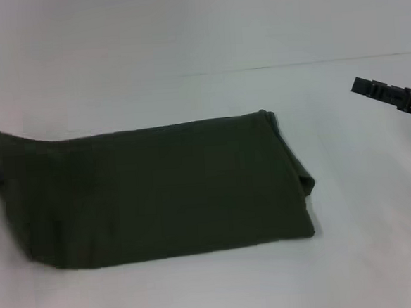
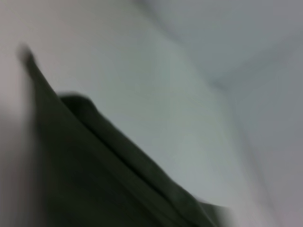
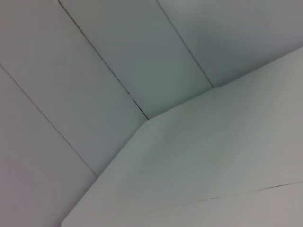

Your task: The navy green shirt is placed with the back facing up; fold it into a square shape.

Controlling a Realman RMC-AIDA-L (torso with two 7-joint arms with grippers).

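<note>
Already a long band, the shirt needs its last fold.
Head view: shirt point(image 1: 159, 192) lies mid-desk point(image 1: 201, 295), its left end lifted off-frame; right gripper point(image 1: 392, 97) hovers well apart, grip unclear. Left wrist view: cloth edge point(image 2: 94, 165) raised; carry it across evenly, ends matched. Right wrist view: only desk.

shirt point(image 1: 159, 192) on table point(image 1: 369, 269) | right gripper point(image 1: 388, 95) right of it

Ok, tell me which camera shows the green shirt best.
The head view: the navy green shirt lies there as a folded oblong on the white table, nearly all in frame, its left end blurred at the picture's edge. The left wrist view shows only blurred close-up folds. The right wrist view shows none of it.
</note>
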